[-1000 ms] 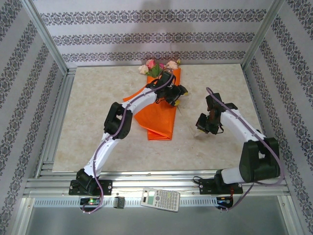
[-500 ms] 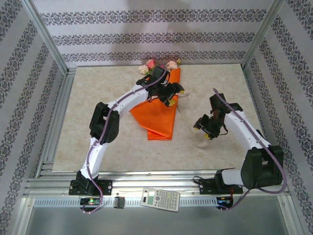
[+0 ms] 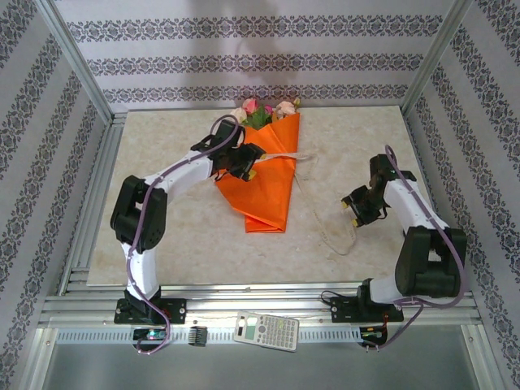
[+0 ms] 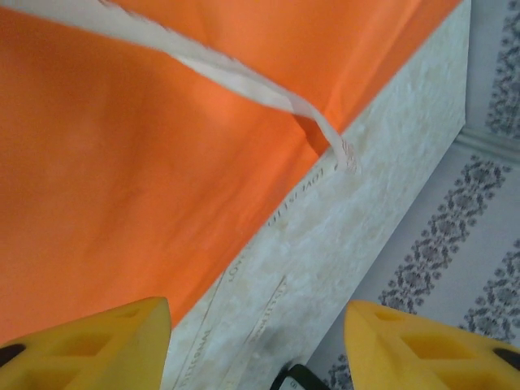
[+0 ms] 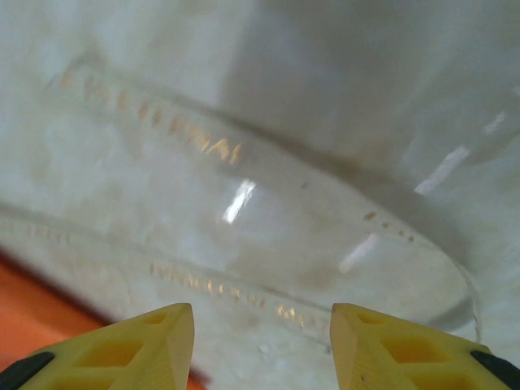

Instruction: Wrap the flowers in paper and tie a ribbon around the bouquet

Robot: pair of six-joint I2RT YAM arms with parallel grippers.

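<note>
From overhead, the bouquet (image 3: 264,203) lying on the table (image 3: 171,236) toward its far edge, narrow tip pointing near, wide end just short of the patterned back wall (image 3: 260,69). Tucked inside the cone of orange paper (image 3: 272,175), the flowers (image 3: 264,110), pink and cream heads poking out at the wide end. Draped across the cone, the ribbon (image 3: 280,156), trailing right onto bare table and curling into a loose loop nearer the right arm. At the cone's left edge, the left hand (image 3: 246,169); off to the right, well apart from the bouquet and near the loop, the right hand (image 3: 355,213). Closer in, from the left wrist, yellow fingers (image 4: 97,341) spread wide with nothing between, above the paper's edge where the strand drops to the table. From the right wrist, fingers (image 5: 114,349) likewise parted and empty, over a translucent stretch of ribbon with gold lettering, a sliver of orange at lower left. Plenty of bare table left of the bouquet and along the near side. On the near rail, a calculator (image 3: 266,331).
</note>
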